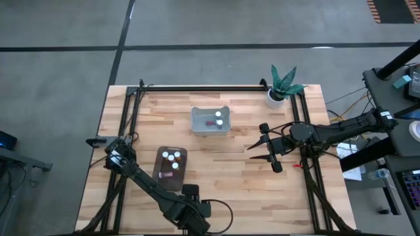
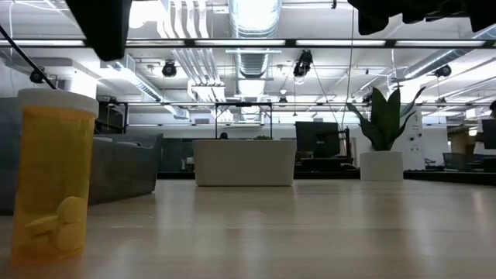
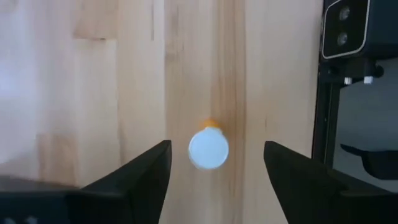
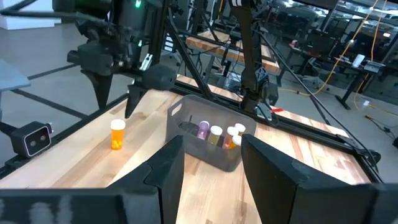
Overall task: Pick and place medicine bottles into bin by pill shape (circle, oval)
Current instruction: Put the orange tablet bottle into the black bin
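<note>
One medicine bottle with an amber body and a round white cap (image 3: pixel 208 149) stands upright on its base near the table's front edge. It also shows in the low view (image 2: pixel 54 170) and the right wrist view (image 4: pixel 118 134). My left gripper (image 1: pixel 113 159) hangs open above it, fingers pointing down, one on either side of the cap and clear of it. My right gripper (image 1: pixel 252 152) is open and empty at the table's right middle, pointing left. More bottles stand in a dark bin (image 1: pixel 172 178) and a light bin (image 1: pixel 210 130).
The dark bin (image 4: pixel 208 155) stands just behind the lone bottle, the light bin farther back at the middle. A white pot with a green plant (image 1: pixel 275 97) stands at the far right corner. Bare wood lies between the bins and my right gripper.
</note>
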Controlling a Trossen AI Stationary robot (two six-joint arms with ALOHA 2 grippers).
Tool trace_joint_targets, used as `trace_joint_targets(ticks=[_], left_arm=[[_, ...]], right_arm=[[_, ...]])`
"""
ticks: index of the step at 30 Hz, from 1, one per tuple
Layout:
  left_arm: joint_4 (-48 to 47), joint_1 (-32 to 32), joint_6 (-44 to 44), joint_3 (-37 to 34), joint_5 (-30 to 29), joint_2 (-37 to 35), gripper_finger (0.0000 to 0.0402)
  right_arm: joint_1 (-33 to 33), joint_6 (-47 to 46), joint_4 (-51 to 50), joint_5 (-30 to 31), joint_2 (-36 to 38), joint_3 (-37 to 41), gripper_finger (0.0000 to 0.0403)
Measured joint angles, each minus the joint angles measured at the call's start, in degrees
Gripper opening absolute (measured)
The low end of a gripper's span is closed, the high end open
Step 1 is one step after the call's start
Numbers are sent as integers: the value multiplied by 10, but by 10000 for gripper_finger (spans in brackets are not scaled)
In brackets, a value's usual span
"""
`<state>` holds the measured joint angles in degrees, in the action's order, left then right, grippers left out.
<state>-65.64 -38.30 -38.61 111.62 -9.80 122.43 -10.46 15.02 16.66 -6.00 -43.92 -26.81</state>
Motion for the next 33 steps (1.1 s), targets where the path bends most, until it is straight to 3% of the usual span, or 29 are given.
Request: trace_joint_targets(ticks=[6, 33], left_arm=[[53, 0, 0, -42, 0, 0, 241], [89, 4, -15, -100, 5, 1, 235]], right_arm=[[0, 0, -1, 0, 0, 0, 150], [0, 2, -1, 1, 0, 0, 150]])
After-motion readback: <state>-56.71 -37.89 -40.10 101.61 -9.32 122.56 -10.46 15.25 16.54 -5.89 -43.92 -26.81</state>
